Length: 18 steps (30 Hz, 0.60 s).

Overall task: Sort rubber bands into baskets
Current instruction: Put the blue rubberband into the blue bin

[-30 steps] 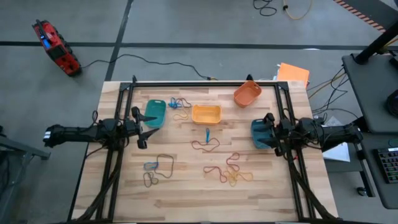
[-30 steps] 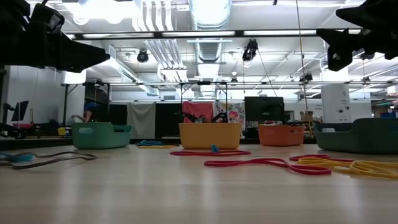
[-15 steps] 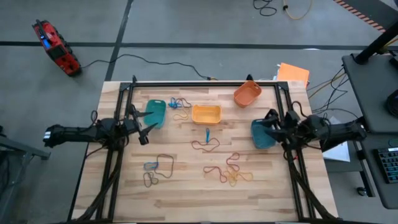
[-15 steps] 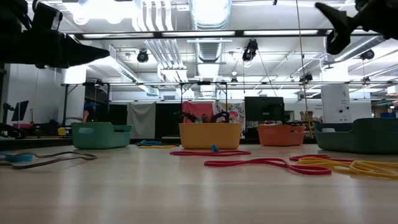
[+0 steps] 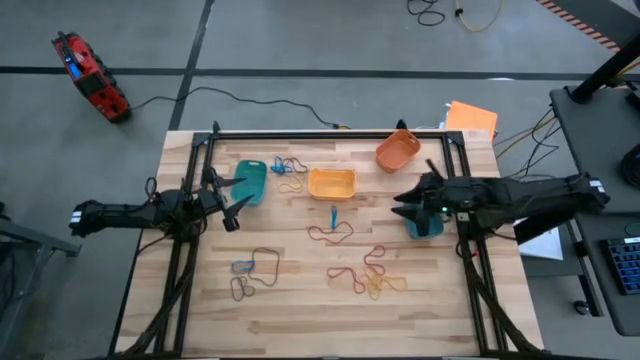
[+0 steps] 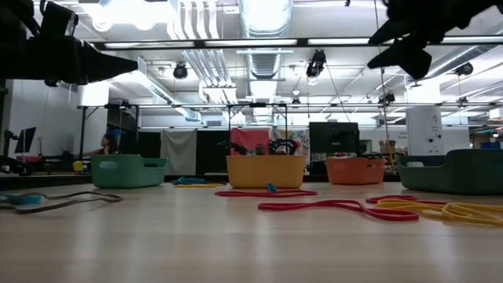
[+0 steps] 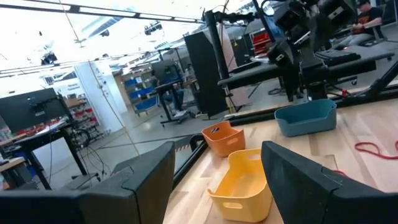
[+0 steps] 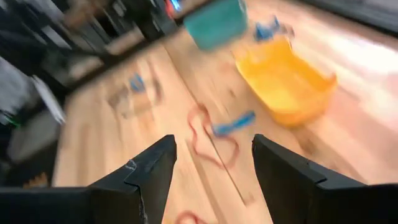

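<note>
The left gripper [image 5: 232,200] hangs over the bench's [image 5: 300,310] left side, just in front of the teal-green basket [image 5: 249,182], its jaws apart and holding nothing. The right gripper [image 5: 403,204] reaches in from the right edge above the blue basket [image 5: 423,224] — its jaws also apart and empty.

The yellow basket [image 5: 331,183] sits near the middle of the far edge and the orange basket [image 5: 397,150] by the far right corner.

Rubber bands lie loose on the wood: blue ones [image 5: 287,167] between the teal-green and yellow baskets, a short blue one [image 5: 333,216] and a red loop [image 5: 330,234] at the centre, red and yellow-orange ones [image 5: 370,274] toward the near right, brown and dark ones [image 5: 254,272] toward the near left.
</note>
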Motion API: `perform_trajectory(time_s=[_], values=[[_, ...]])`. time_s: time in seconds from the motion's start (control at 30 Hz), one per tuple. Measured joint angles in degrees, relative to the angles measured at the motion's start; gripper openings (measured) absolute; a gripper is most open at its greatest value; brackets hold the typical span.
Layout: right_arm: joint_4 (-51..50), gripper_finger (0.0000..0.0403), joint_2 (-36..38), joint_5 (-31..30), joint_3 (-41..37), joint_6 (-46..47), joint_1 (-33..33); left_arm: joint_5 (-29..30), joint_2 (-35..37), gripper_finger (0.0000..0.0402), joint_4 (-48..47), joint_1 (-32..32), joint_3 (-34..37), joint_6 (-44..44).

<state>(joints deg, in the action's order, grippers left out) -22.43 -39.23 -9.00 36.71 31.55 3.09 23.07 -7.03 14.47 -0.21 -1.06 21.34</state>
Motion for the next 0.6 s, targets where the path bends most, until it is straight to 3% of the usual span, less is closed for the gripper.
perform_trajectory(time_s=[0.07, 0.17, 0.2, 0.47, 0.6], values=[[-2.5, 0.0206, -3.5, 0.0, 2.5, 0.0, 0.0, -0.7, 0.0, 0.0223, -0.1, 0.0, 0.0, -6.8], [-2.4, 0.0206, -8.3, 0.0, 4.4, -1.8, 0.0, -6.5, 0.0, 0.0223, 0.8, -0.1, 0.0, -34.3], [-2.4, 0.0206, -9.8, 0.0, 4.5, -2.9, 0.0, -7.1, -0.4, 0.0223, 2.5, 0.0, 0.0, -38.1], [-2.4, 0.0206, -20.9, 0.0, 5.1, -9.6, 0.0, -19.7, -3.5, 0.0223, 7.6, -0.8, -0.2, -44.1], [-2.3, 0.0206, -25.2, 0.0, 6.2, -10.1, 0.0, -20.6, -9.3, 0.0223, 6.2, -2.1, -2.0, -44.5]])
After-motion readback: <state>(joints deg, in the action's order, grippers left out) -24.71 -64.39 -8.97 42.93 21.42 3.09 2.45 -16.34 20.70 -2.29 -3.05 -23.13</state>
